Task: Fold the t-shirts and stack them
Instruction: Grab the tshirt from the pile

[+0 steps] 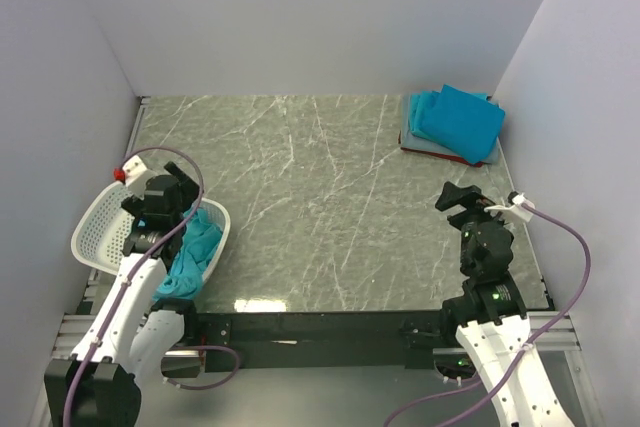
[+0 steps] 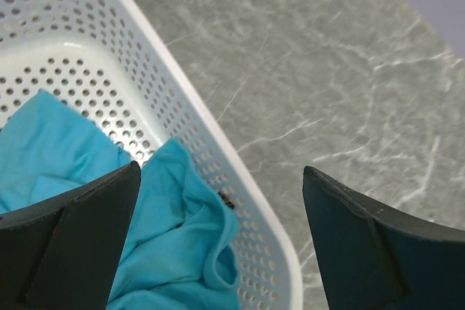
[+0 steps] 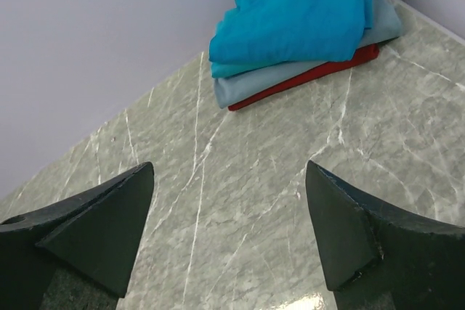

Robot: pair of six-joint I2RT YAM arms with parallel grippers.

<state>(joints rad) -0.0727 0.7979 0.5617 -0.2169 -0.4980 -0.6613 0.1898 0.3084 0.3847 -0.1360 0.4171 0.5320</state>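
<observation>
A white basket (image 2: 80,70) holds a crumpled teal shirt (image 2: 174,252); the left gripper (image 2: 221,179) hangs over it, jaws apart, empty; far across the marbled surface (image 1: 300,207) from the basket, a folded stack (image 3: 298,27) of shirts sits in the white-walled corner; the right gripper (image 3: 229,172) faces it, jaws apart, empty.

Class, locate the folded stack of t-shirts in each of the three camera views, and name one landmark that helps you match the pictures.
Top external: the folded stack lies in the far right corner of the table.
Left wrist: not in it; only the basket with a loose teal shirt shows.
Right wrist: the folded stack lies at the top, right of centre.
Shared landmark: the grey marbled table, seen in all three.
</observation>
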